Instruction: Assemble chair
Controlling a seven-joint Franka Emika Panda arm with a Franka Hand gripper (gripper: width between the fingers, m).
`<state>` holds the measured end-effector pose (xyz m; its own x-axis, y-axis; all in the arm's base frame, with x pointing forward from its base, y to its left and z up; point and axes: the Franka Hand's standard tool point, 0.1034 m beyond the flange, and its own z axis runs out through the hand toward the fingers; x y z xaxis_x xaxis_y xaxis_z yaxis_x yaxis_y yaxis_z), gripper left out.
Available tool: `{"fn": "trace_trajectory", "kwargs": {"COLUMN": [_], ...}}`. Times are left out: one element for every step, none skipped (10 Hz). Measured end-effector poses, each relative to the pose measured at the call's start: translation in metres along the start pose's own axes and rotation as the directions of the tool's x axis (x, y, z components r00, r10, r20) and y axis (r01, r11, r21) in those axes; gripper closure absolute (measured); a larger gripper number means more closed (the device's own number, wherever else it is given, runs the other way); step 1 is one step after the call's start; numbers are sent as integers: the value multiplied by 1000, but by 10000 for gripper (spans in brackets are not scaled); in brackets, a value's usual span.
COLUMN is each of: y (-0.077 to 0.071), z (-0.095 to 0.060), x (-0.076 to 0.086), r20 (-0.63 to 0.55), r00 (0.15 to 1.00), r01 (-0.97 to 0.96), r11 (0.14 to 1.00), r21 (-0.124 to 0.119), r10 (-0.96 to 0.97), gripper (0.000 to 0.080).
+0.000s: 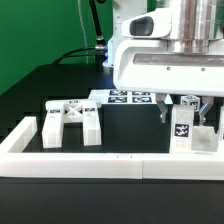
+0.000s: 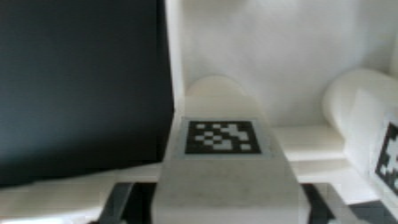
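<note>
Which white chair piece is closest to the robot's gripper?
The upright tagged piece at the exterior view's right, directly beneath the gripper; the cross-braced pieces lie off at that view's left.

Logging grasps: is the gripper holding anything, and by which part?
Cannot tell: the gripper straddles the tagged chair part near its upper end; contact isn't clear.
</note>
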<state>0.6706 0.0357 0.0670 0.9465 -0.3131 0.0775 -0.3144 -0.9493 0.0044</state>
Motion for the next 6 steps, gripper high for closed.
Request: {"fn": "trace_trajectory", "kwargs": {"y": [1, 2, 3, 5, 7, 7], "z": [0, 0, 0, -1, -1, 0], "x": [0, -1, -2, -3, -4, -4], "r20": [2, 5, 10, 18, 23, 24], "r00": [999, 997, 994, 989, 988, 988], "r01": [-35, -73, -111, -149, -151, -151], "r11": [999, 997, 994, 989, 988, 988], "r21": [-1, -4, -7, -14, -18, -18], "r10": [35, 73, 111, 149, 151, 151], "gripper": [511, 508, 507, 507, 468, 468]}}
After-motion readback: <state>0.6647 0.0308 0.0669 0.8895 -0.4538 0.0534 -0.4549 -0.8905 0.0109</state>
